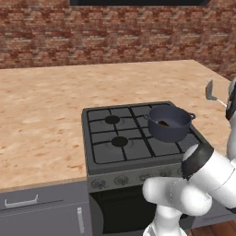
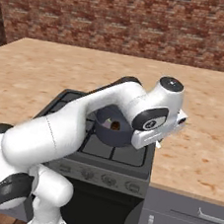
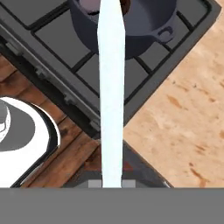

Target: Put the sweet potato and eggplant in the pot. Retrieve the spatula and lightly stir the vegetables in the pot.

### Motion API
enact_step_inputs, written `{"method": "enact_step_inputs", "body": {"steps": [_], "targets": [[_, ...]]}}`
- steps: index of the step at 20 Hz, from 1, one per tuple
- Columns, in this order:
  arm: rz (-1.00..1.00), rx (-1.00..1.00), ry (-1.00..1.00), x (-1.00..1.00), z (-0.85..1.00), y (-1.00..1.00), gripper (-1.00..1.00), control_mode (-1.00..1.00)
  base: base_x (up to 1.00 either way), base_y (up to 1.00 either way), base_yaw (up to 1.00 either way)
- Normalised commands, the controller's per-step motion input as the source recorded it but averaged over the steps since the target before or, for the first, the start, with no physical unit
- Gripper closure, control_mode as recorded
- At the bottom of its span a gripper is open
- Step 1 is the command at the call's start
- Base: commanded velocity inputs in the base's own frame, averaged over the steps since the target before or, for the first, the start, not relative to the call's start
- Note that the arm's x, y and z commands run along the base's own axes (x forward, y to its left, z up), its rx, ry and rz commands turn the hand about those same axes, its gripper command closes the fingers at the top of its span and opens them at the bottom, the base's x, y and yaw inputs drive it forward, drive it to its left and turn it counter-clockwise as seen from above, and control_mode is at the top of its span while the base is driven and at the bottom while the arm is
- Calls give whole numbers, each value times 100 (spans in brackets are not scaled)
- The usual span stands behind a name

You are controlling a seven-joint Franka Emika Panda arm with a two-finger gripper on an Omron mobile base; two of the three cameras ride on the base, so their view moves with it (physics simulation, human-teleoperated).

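The dark blue-grey pot [image 1: 168, 123] stands on the stove's right front burner, also seen from the other side as the pot [image 2: 107, 131] behind my arm. An orange-brown lump, the sweet potato [image 1: 163, 123], lies inside it. I cannot make out the eggplant; the spatula hides part of the pot's inside. My gripper [image 3: 111, 183] is shut on the spatula [image 3: 111, 87], whose pale handle runs straight up the hand view toward the pot [image 3: 148, 26]. In the left base view the spatula's grey blade [image 1: 210, 90] hangs above the counter, right of the stove.
The black stove [image 1: 120, 143] has grates and a row of front knobs, and is set into a tan counter [image 1: 41, 120] with a brick wall behind. Grey drawers [image 1: 41, 207] sit below. The hand view looks down on counter and wood floor [image 3: 65, 153].
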Motion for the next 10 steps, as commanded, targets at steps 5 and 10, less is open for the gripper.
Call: {"method": "enact_step_inputs", "body": {"steps": [5,10], "targets": [[4,-23,53,64,54,0,100,-100,0,0,0],[0,-17,50,71,24,-7,100,-100,0,0,0]]}}
